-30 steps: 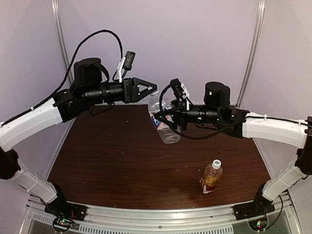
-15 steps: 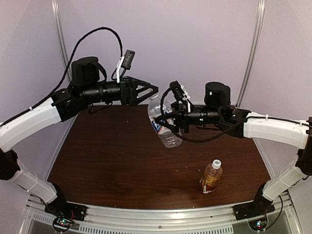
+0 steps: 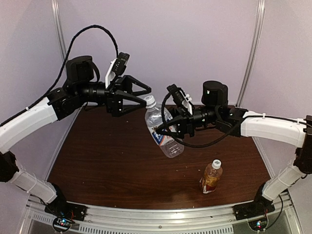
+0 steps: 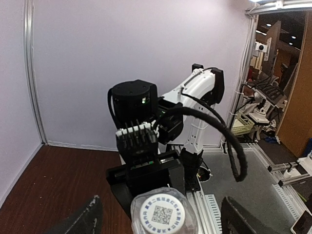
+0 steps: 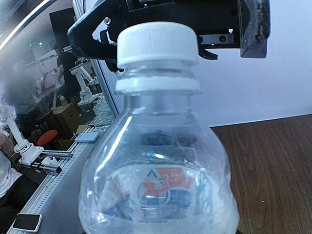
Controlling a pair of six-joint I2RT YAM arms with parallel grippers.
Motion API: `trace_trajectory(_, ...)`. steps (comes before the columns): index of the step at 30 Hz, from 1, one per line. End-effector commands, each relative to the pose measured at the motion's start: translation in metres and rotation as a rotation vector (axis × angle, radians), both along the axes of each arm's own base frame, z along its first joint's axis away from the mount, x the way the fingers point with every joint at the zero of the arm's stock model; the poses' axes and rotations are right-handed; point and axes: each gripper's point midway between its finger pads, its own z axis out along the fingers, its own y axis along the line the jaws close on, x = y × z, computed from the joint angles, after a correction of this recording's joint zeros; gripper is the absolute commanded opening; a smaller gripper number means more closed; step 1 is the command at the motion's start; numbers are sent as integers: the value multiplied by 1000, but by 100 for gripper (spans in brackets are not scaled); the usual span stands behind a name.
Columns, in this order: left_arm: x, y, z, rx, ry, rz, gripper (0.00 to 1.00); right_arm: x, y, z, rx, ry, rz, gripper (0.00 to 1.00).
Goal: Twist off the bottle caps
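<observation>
A clear bottle [image 3: 154,116] with colourless liquid hangs tilted above the table, and my right gripper [image 3: 165,128] is shut on its middle. Its white cap [image 3: 150,100] sits on the neck and points up and left. My left gripper [image 3: 145,96] stands open just at that cap, not touching it. In the left wrist view the cap [image 4: 162,213] lies between the spread fingers [image 4: 84,222]. The right wrist view is filled by the bottle [image 5: 158,180] and its cap [image 5: 157,44], which hide my own fingers. An amber bottle [image 3: 211,177] with a white cap [image 3: 216,164] stands upright at the front right.
The brown table [image 3: 112,151] lies under both arms. Purple walls with metal posts [image 3: 253,48] close the back and sides. An aluminium rail [image 3: 161,214] runs along the near edge.
My left gripper was shut around the cap, then opened and drew back left while turning. The right gripper moved sideways and tilted the clear bottle slightly.
</observation>
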Motion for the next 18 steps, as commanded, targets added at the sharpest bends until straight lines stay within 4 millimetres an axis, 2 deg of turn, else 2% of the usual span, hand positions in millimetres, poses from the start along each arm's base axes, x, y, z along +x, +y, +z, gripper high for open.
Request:
trace_trajectory(1, -18, 3, 6, -45, -82, -129, 81, -13, 1, 16, 39, -5, 96, 47)
trace_trajectory(9, -17, -4, 3, -53, -47, -180, 67, -14, 3, 14, 36, 3, 108, 47)
trace_trajectory(18, -15, -7, -3, -45, -19, -197, 56, -14, 4, 14, 35, 3, 109, 47)
